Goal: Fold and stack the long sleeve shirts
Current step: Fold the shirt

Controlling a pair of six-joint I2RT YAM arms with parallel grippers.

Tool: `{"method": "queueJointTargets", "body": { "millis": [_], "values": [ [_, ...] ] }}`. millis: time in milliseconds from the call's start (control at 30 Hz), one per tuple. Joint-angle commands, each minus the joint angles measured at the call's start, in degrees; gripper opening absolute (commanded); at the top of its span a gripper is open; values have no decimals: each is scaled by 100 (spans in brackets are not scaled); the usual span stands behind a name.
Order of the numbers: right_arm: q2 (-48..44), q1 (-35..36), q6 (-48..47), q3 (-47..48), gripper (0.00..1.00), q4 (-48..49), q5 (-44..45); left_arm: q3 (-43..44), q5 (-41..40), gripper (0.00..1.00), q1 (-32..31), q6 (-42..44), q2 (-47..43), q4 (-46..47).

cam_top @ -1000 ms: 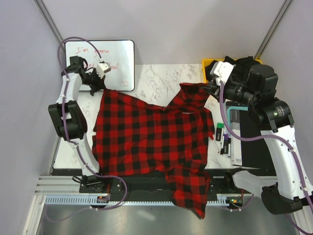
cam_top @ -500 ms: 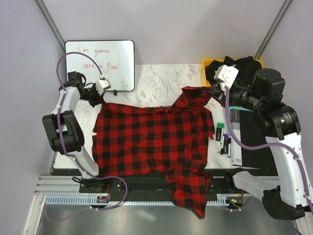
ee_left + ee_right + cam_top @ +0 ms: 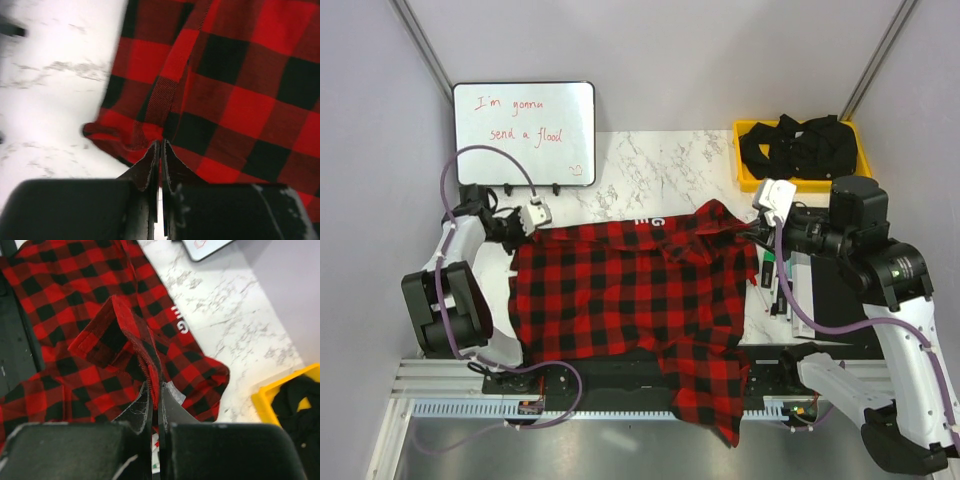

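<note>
A red-and-black check flannel shirt (image 3: 630,290) lies spread across the marble table, one part hanging over the near edge. My left gripper (image 3: 523,222) is shut on the shirt's far left corner (image 3: 150,125), low over the table. My right gripper (image 3: 756,226) is shut on the shirt's far right edge (image 3: 135,347) and holds that fold raised above the cloth. The shirt's far edge is folded toward me, with a white-lettered strip (image 3: 652,222) showing near it.
A whiteboard (image 3: 525,130) with red writing stands at the back left. A yellow bin (image 3: 855,175) with black cloth sits at the back right. Markers (image 3: 772,280) and a dark pad (image 3: 820,290) lie at the right.
Both grippers have pulled the shirt's far edge toward the near side, folding it over. The left one came off the whiteboard area; the right one moved away from the yellow bin.
</note>
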Motion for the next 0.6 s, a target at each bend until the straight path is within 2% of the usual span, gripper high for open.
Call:
{"method": "queueJointTargets", "body": {
  "millis": [0, 100, 267, 367, 567],
  "values": [
    [-35, -23, -338, -331, 0, -195, -219, -726, -270, 8, 25, 1123, -613, 41],
    [26, -23, -444, -454, 0, -318, -351, -877, -342, 16, 42, 1099, -737, -38],
    [123, -15, -575, -586, 0, -389, -527, 282, 123, 38, 156, -87, -298, -662],
    [237, -6, -567, -552, 0, -362, -554, 739, 291, 45, 104, -747, 62, -698],
    [422, -15, -374, -253, 0, -222, -563, 1110, -95, 47, -142, -1574, 871, -584]
  ]
}}
